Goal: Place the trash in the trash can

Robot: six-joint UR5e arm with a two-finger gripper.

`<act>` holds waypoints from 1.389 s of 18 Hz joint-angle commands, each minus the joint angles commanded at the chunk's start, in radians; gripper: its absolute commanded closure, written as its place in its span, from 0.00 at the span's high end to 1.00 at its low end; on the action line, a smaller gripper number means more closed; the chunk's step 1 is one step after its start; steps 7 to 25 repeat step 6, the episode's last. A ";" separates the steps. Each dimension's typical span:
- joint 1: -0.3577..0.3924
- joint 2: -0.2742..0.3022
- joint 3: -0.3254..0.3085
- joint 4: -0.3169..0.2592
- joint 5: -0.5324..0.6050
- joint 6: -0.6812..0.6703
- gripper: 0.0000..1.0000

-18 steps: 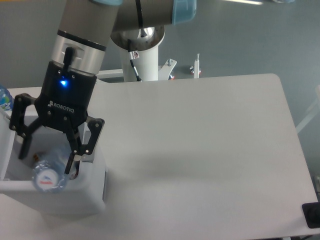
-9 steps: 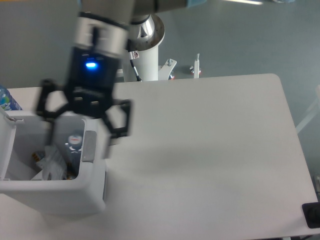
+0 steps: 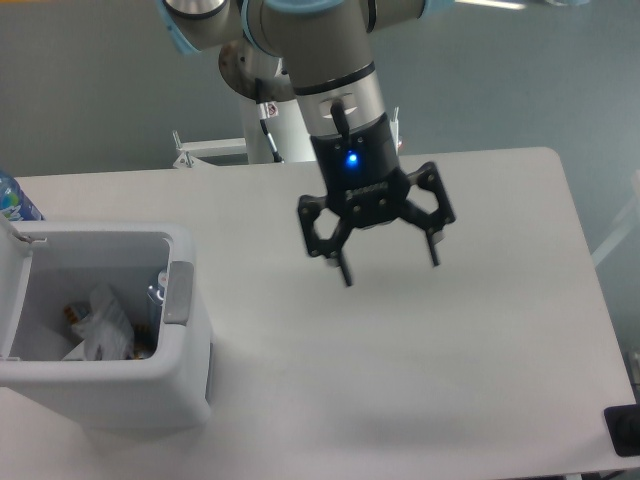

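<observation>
The white trash can (image 3: pixel 190 370) stands at the table's front left with its lid swung open. Inside it lie the trash pieces: a crumpled white wrapper (image 3: pixel 105 322) and the clear bottle (image 3: pixel 157 295) leaning against the right wall, mostly hidden by the rim. My gripper (image 3: pixel 390 268) hovers over the middle of the table, well to the right of the can. It is open and nothing is between its fingers.
A grey tab (image 3: pixel 177 293) sits on the can's right rim. Colourful scraps (image 3: pixel 72 314) show inside the can. A blue-labelled bottle (image 3: pixel 12 200) stands at the far left edge. The arm's white base post (image 3: pixel 280 130) rises behind the table.
The gripper let the bottle drop into the can, came down a little, and swung right to the table's middle. The bottle now rests inside the can.
</observation>
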 joint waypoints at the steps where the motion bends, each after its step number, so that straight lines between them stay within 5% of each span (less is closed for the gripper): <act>1: 0.003 0.020 -0.025 -0.025 0.000 0.086 1.00; 6: 0.012 0.069 -0.040 -0.166 -0.006 0.240 1.00; 25: 0.012 0.069 -0.040 -0.166 -0.006 0.240 1.00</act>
